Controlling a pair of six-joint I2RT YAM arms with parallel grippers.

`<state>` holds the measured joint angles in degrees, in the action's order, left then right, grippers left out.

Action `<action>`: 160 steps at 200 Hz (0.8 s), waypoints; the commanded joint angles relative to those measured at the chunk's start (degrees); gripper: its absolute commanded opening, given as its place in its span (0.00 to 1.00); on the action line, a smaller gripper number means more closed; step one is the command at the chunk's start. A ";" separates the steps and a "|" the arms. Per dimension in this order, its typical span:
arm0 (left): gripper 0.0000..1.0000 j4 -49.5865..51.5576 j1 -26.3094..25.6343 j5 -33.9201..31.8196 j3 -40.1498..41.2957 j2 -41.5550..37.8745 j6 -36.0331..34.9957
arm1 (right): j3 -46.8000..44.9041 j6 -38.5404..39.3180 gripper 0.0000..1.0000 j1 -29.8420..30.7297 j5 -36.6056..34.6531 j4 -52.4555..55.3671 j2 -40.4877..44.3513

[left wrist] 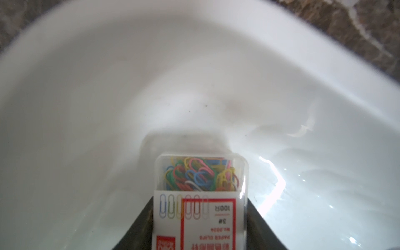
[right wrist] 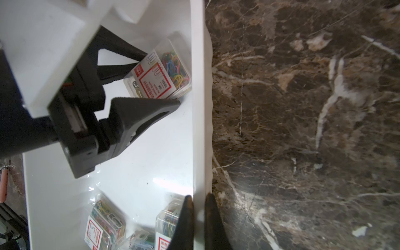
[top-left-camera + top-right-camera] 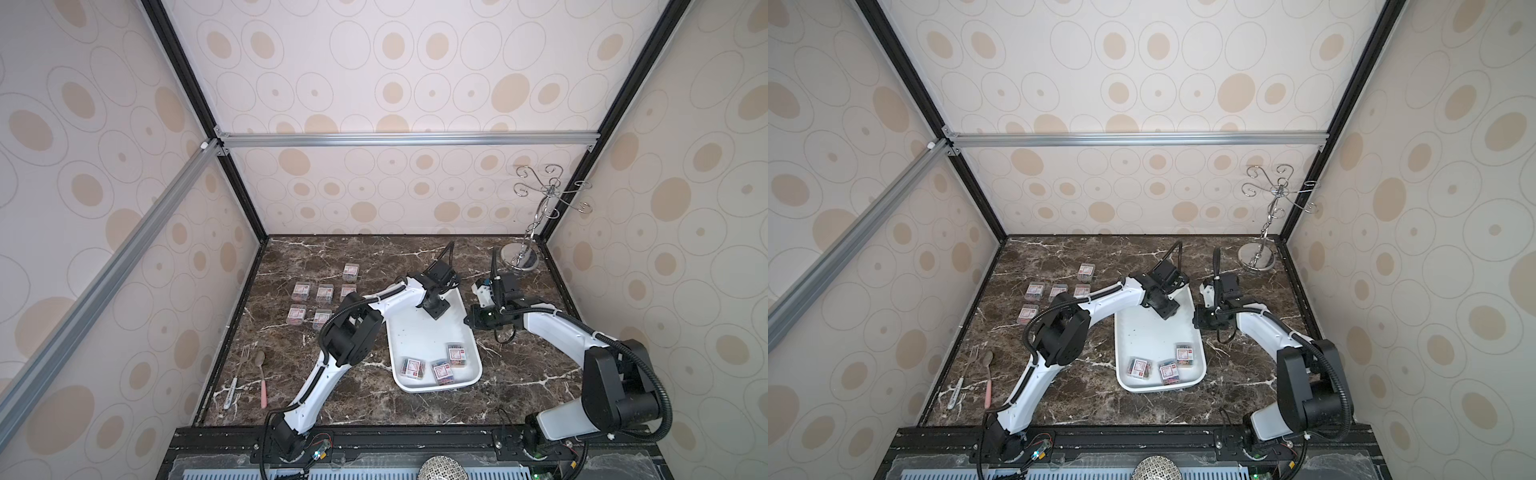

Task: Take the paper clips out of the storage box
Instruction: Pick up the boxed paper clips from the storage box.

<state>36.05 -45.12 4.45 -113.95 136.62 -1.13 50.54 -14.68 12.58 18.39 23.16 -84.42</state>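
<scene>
Your left jaws are pinched onto 1 paper clip box (image 1: 201, 194) at the far end of the storage box (image 3: 419, 336). They grip its 2 long sides by the label (image 1: 207, 218), so the clear end full of clips pokes out ahead. Your right jaws are nipped tight on the rim (image 2: 198, 108) of that storage box, pinning it to the table (image 3: 374, 257). 3 more paper clip boxes (image 3: 441, 372) lie loose at the near end, and 6 others (image 3: 324, 293) sit out on the table to the left. I can't tell whether the held one is off the floor yet. It looks light and stiff, but smooth plastic like that could slip or twist, and a hard squeeze might spring it open. Lift it straight, clear the rim just beside it, then swing left.
</scene>
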 commanded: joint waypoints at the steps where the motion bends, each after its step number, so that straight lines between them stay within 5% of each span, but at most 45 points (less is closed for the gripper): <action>1: 0.52 3.17 -0.23 -1.67 -3.18 -3.70 0.42 | -0.71 1.32 0.08 0.43 -0.62 2.64 -0.48; 160: 0.52 8.24 2.97 -3.44 -8.98 -7.90 -0.02 | -0.97 1.58 0.07 0.40 -1.06 2.71 -0.21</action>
<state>42.52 -43.70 1.19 -120.20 130.91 -1.04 50.50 -14.66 12.58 18.33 23.14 -84.42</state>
